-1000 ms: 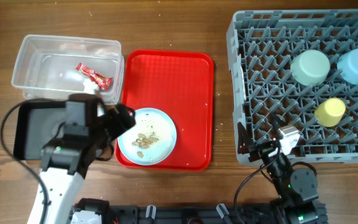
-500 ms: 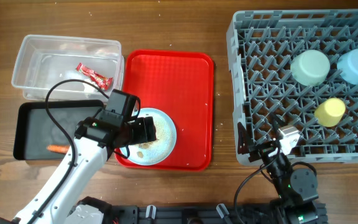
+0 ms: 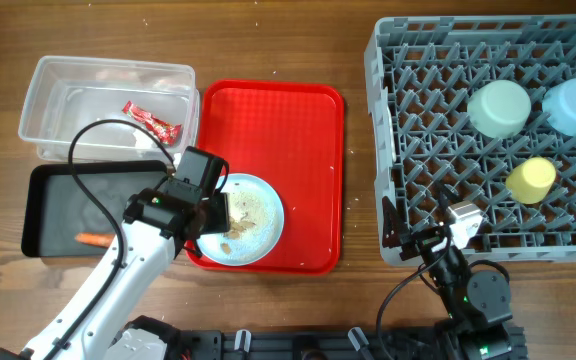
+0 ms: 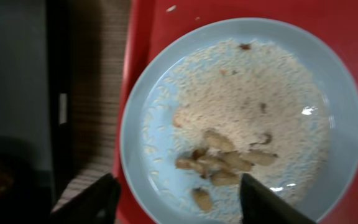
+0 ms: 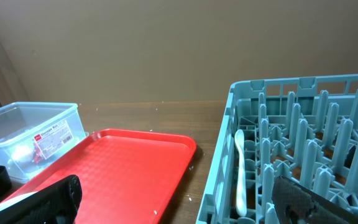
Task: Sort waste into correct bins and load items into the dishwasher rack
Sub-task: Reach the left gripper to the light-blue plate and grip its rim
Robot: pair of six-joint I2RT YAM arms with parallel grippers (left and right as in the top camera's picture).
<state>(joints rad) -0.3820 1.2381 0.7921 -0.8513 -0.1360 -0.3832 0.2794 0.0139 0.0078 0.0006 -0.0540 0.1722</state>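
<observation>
Since a second ago, the left gripper (image 3: 213,212) has been lowered and is now being held low over the left edge of the pale blue plate (image 3: 276,215). Its jaws have been drawn in from their widest. They are still being kept apart, one finger over the edge of the red serving tray (image 3: 298,150) and the other over the plate, and nothing is being gripped. The beige food scraps (image 4: 222,162) are being framed between the two fingers in the left wrist view, in a small heap on a film of crumbs towards the plate's near side. The plate is being borne by the red serving tray, at its near left corner.

The orange carrot piece (image 3: 93,239), hidden under the arm before, is now being shown lying in the black tray. The red candy wrapper (image 3: 151,120) is being held by the clear tub (image 3: 68,105), just behind that tray.

The right gripper (image 5: 176,186) is being kept wide open and empty at the near left corner of the dishwasher rack (image 3: 428,120), unmoved. The pale green bowl (image 3: 498,108), the pale blue bowl (image 3: 575,105) and the yellow cup (image 3: 531,179) are being carried on the pegs on the rack's right side. The white spoon (image 5: 240,171) is being held between pegs just inside its left wall.
</observation>
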